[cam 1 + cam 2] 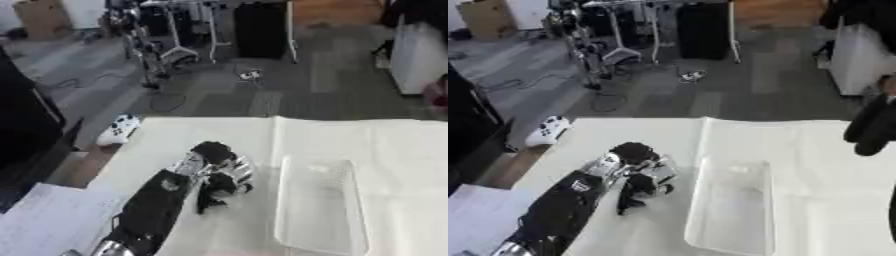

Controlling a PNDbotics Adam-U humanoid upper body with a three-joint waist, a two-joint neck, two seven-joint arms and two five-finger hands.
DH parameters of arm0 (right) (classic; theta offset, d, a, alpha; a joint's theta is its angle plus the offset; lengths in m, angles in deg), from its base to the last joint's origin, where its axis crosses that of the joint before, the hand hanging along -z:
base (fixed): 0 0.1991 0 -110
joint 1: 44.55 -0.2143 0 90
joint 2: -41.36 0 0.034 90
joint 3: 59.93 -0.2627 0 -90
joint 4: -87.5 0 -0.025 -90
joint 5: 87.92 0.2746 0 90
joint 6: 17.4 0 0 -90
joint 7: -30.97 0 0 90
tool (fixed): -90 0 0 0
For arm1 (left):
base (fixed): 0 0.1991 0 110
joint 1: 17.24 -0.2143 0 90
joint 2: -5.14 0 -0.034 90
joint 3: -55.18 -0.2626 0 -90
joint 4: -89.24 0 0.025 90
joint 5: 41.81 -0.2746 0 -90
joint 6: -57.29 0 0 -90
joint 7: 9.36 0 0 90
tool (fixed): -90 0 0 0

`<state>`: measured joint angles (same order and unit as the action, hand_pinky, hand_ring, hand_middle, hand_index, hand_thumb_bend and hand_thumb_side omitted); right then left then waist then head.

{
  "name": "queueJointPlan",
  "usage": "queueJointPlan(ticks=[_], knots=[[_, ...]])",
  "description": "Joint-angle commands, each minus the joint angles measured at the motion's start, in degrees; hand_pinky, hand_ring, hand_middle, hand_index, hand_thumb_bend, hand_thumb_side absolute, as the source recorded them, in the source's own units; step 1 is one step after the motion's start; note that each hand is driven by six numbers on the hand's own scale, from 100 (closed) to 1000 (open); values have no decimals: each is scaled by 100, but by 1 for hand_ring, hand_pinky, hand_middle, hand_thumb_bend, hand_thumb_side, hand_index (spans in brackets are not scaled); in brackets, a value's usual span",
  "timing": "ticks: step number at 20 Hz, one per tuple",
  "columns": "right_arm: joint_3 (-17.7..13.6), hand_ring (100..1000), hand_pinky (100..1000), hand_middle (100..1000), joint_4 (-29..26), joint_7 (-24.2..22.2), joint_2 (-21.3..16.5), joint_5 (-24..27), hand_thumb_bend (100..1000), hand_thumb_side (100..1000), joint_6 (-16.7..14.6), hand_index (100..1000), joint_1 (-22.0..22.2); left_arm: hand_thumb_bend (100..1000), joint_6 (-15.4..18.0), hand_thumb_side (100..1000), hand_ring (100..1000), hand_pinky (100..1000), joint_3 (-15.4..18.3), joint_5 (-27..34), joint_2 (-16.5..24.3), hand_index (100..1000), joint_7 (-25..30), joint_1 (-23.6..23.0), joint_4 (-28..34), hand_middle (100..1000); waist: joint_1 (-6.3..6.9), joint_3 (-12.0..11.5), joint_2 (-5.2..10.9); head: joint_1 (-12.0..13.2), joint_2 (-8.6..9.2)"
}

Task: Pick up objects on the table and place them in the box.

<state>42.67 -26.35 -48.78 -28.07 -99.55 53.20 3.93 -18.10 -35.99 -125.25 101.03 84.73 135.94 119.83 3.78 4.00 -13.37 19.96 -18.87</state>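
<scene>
My left arm reaches in from the lower left over the white table (175, 135). Its hand (229, 170) is just left of the clear plastic box (319, 210), fingers curled downward round a small black object (210, 194) whose lower end points at the table. I cannot make out what that object is. The box stands upright and looks empty. A dark shape (872, 125) at the right edge of the right eye view seems to be my right hand, raised above the table to the right of the box.
A white game controller (118, 129) lies at the table's far left edge. A white sheet (44, 220) lies at the lower left beside my arm. Beyond the table are grey floor, metal stands and a white cabinet (418, 55).
</scene>
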Motion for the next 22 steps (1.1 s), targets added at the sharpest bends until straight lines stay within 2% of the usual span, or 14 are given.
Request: queueJointPlan(ticks=[1, 7, 15, 22], knots=[[13, 298, 322, 357, -74, -26, 15, 16, 392, 1000, 14, 498, -102, 157, 100, 939, 100, 100, -30, -31, 136, 360, -211, 138, 150, 100, 6, -29, 138, 63, -15], [1, 298, 322, 357, -74, -20, -47, 1, 395, 1000, 35, 497, -65, 155, 270, 937, 100, 100, -64, -12, 163, 354, -430, 199, 209, 100, 26, -97, 217, 112, -84], [1, 299, 321, 357, -74, -51, -178, -15, 399, 1000, 74, 496, 63, 151, 525, 935, 100, 100, -192, 65, 186, 352, -518, 341, 372, 100, 97, -218, 411, 226, -345], [5, 300, 320, 358, -74, -59, -221, -25, 397, 1000, 87, 495, 142, 162, 1129, 940, 100, 100, -498, 226, 178, 355, -1046, 498, 776, 100, 155, -270, 544, 253, -477]])
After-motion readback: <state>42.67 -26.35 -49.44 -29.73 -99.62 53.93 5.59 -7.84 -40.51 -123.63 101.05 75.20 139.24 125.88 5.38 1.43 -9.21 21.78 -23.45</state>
